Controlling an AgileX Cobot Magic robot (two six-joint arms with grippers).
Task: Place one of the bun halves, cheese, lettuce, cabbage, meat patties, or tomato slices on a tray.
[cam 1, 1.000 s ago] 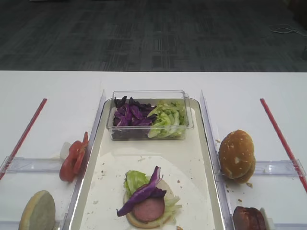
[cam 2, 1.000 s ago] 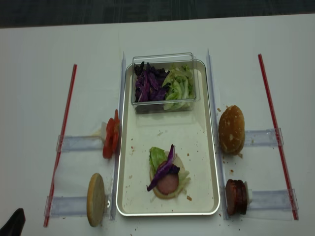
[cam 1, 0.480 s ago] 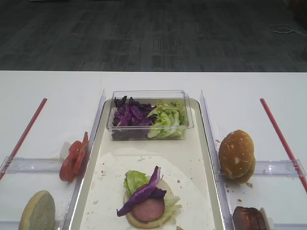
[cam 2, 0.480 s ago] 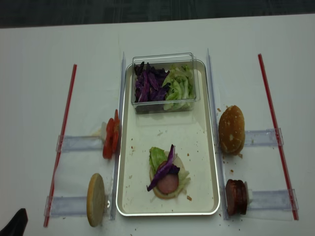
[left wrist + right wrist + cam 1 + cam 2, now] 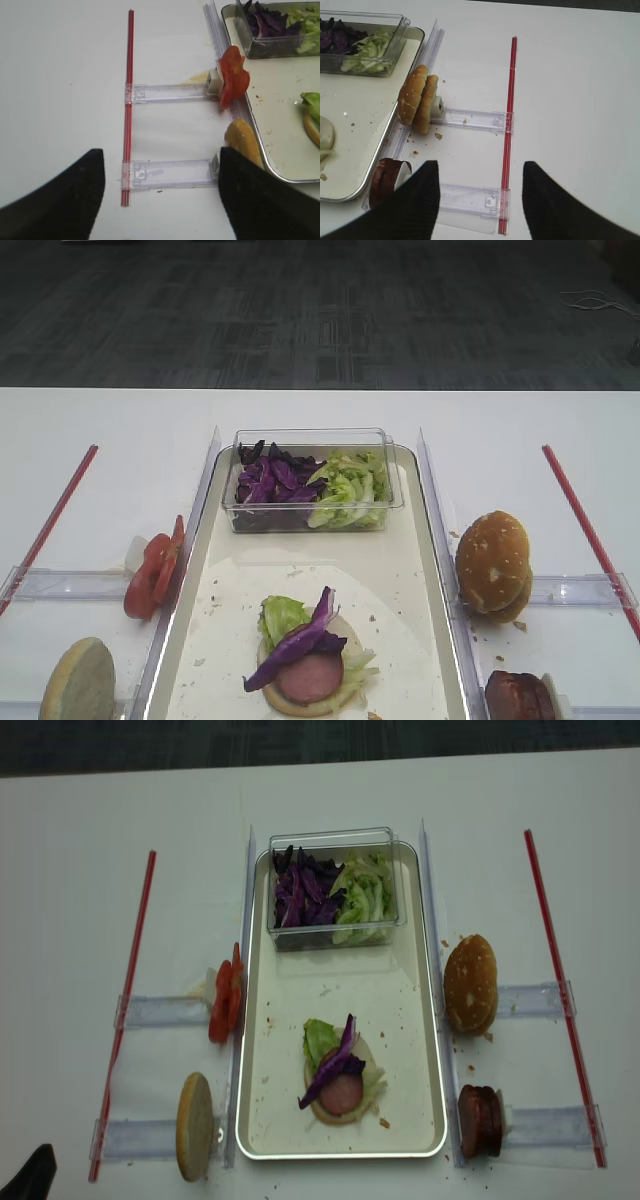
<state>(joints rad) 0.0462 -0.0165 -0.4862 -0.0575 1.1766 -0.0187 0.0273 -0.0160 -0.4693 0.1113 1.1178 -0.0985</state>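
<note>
The long cream tray lies in the middle. On it a bun half carries lettuce, a meat patty and a purple cabbage strip. A clear tub at the tray's far end holds more cabbage and lettuce. Left of the tray stand tomato slices and a pale bun half. On the right are seeded bun halves and meat patties. I cannot make out the cheese. My left gripper and right gripper hang open over the table, holding nothing.
Red strips run along both outer sides. Clear plastic holders reach from them toward the tray. Clear rails flank the tray's long edges. Crumbs lie near the seeded buns.
</note>
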